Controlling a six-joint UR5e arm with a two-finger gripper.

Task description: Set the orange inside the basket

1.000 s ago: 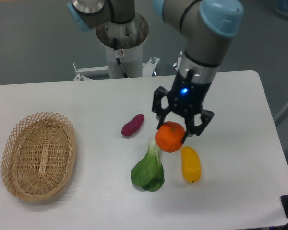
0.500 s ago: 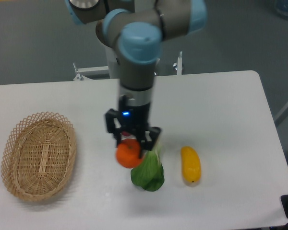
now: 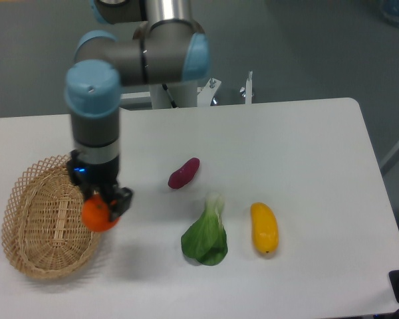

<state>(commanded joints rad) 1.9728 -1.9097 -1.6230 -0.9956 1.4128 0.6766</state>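
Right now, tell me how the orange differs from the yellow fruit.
The orange is round; the yellow fruit is elongated. The orange is held in the gripper at the basket's right rim; the yellow fruit lies free on the table. Both look smooth-skinned.

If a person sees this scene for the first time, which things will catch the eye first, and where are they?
The eye goes first to the bright orange, held in the gripper of the grey and blue arm, over the right rim of the basket at the left of the table. Next come the yellow fruit at the right, the leafy green vegetable beside it, and the small purple vegetable nearer the middle.
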